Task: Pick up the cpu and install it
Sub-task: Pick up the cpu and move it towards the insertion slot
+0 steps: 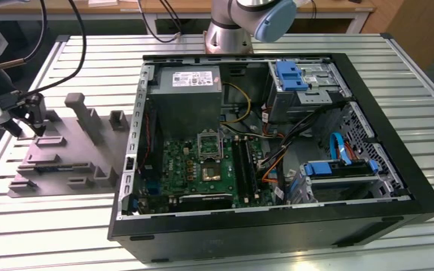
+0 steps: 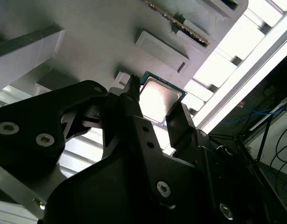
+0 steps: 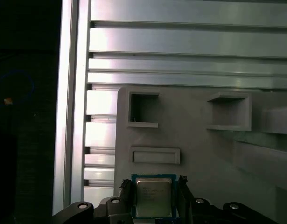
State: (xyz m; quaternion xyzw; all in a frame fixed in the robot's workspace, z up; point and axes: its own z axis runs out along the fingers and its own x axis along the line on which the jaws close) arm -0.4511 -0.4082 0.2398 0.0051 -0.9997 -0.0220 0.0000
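Pale slatted aluminium surface point(image 1: 51, 248): is carrying everything, its ribs running across the exterior view.
Big black open-sided metal computer case point(image 1: 398, 186): is lying on its side toward the exterior view's right, exposing a green motherboard point(image 1: 194, 169), a grey power supply box point(image 1: 190, 107) with a white label, and blue plastic drive brackets point(image 1: 289, 76).
Grey-and-blue robot arm point(image 1: 266, 14): is standing at the far edge of the surface, behind the case.
Grey moulded plastic fixture tray point(image 1: 74, 152): is sitting at the exterior view's left, just beside the case, with raised blocks and shallow pockets on top.
Black two-fingered gripper point(image 1: 40, 129): is hanging down onto the tray's far corner; in both wrist views point(image 3: 153, 186) point(image 2: 157, 102) it is clenching a small flat square silvery-grey cpu point(image 3: 153, 198) point(image 2: 159, 95), one finger pressing on each of two opposite edges.
Thin-rimmed cpu: is sitting between the fingers point(image 2: 180, 119), close over the tray and near a shallow rectangular pocket point(image 3: 155, 155); whether it is resting on the tray or raised off it cannot be told.
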